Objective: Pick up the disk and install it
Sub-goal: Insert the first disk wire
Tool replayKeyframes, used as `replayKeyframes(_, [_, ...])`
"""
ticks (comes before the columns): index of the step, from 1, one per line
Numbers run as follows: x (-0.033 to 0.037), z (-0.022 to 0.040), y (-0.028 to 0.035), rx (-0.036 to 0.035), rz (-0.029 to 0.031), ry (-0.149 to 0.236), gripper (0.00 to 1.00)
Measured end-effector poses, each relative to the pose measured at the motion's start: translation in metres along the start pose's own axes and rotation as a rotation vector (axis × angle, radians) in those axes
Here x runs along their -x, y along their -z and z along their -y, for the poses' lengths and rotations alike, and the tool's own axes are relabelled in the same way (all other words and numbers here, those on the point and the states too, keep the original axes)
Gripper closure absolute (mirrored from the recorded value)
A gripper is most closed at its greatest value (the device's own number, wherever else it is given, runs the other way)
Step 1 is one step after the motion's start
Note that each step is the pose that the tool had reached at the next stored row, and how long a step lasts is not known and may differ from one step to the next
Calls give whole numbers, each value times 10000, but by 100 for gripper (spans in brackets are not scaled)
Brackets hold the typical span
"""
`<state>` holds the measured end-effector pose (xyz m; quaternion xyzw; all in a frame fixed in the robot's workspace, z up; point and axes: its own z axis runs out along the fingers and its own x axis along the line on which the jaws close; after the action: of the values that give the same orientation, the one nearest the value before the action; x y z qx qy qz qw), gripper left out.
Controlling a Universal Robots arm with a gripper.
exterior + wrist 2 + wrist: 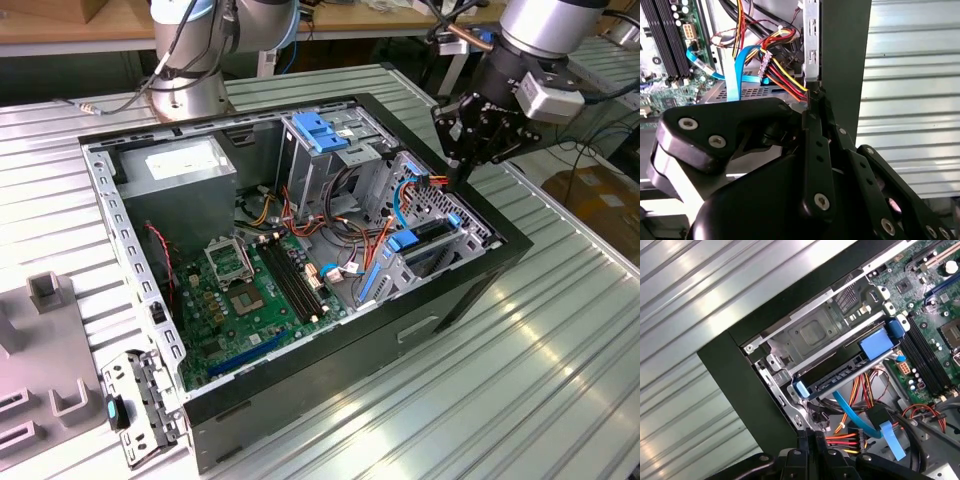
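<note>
Your disk point(837, 376) looks to be in its bay. In the first wrist view it lies flat inside the grey drive cage point(815, 335) at a corner of the open computer case point(330, 345), with its blue carrier rails showing at its ends. In the exterior view you find it low in the cage, toward that view's right and close to the case's front wall. So I judge the picking up and the sliding in done, though you cannot tell from these angles whether the disk has latched fully home.

The gripper point(814, 97) holds the power lead's connector. Its fingers are closed on it, and they hang just over the cage's edge. Close by them are the bundle of red, yellow and black power wires point(785, 75) and the flat blue data cable point(735, 70).

Whether the data lead is plugged into the disk is hidden. A black connector point(875, 415) sits near the disk's end, and I cannot say that it is seated. If cabling counts as part of installing, that much may remain.

The case stands on the ribbed worktop point(560, 350)
</note>
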<state>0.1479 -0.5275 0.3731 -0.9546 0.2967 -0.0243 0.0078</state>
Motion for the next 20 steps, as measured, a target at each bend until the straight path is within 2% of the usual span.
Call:
replayKeyframes(2, [0, 0, 0, 7, -5, -138, 83])
replayKeyframes(13, [0, 0, 0, 7, -5, -157, 83])
replayKeyframes(17, [0, 0, 0, 19, -14, -453, 83])
replayKeyframes(20, [0, 0, -1, 34, -25, -828, 83])
